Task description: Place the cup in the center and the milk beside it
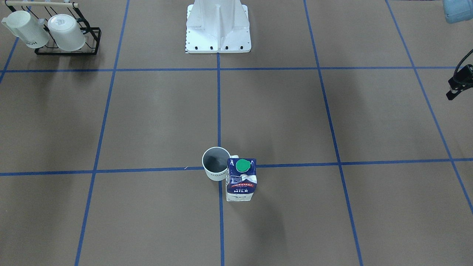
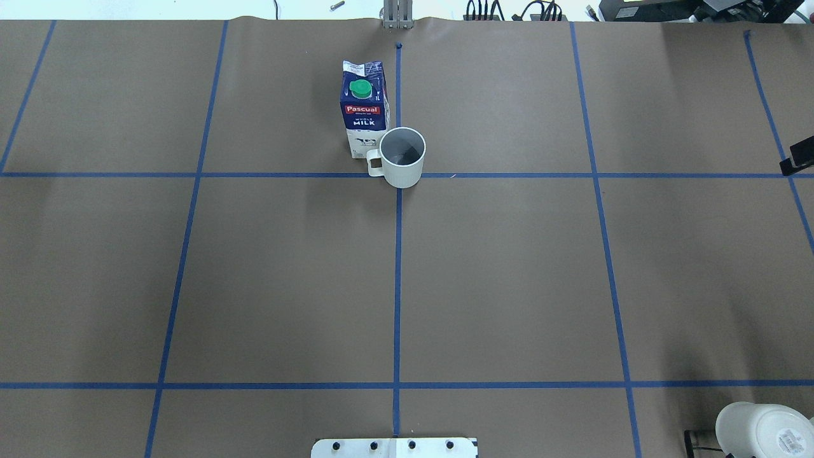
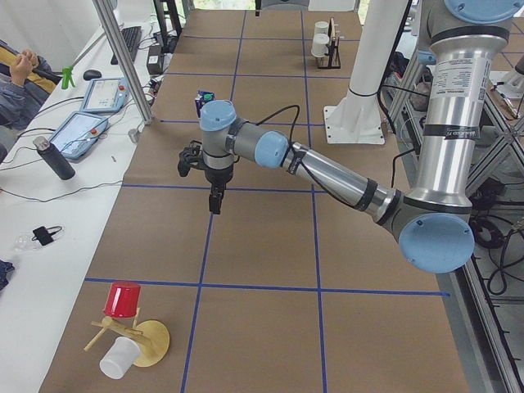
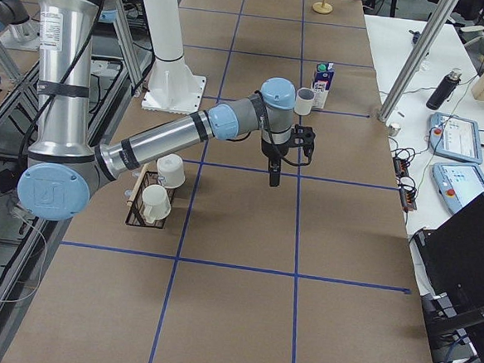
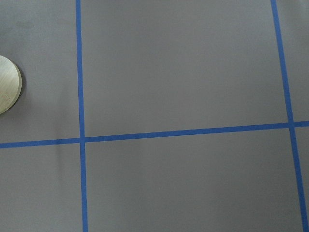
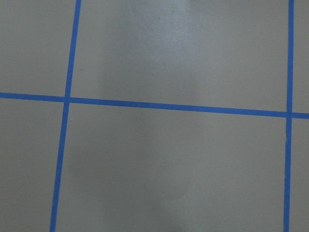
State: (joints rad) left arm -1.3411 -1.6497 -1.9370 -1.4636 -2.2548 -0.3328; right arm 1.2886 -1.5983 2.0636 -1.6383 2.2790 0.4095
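Observation:
The cup (image 1: 216, 163), a white mug with a dark inside, stands upright on a crossing of blue tape lines; it also shows in the overhead view (image 2: 403, 157). The milk (image 1: 241, 180) stands upright right beside it, on the handle side, close or touching (image 2: 364, 108). My left gripper (image 3: 214, 205) hangs over bare table far from both; only part shows at the front view's edge (image 1: 458, 87). My right gripper (image 4: 271, 177) hangs over bare table, cut off in the overhead view (image 2: 798, 162). Both are open. Both hold nothing.
A black wire rack (image 1: 88, 42) with two white mugs stands near the robot base (image 1: 218, 29) on its right side. A wooden stand (image 3: 151, 344) with a red and a white cup is at the table's left end. Wrist views show only taped table and, in the left one, part of a round wooden base.

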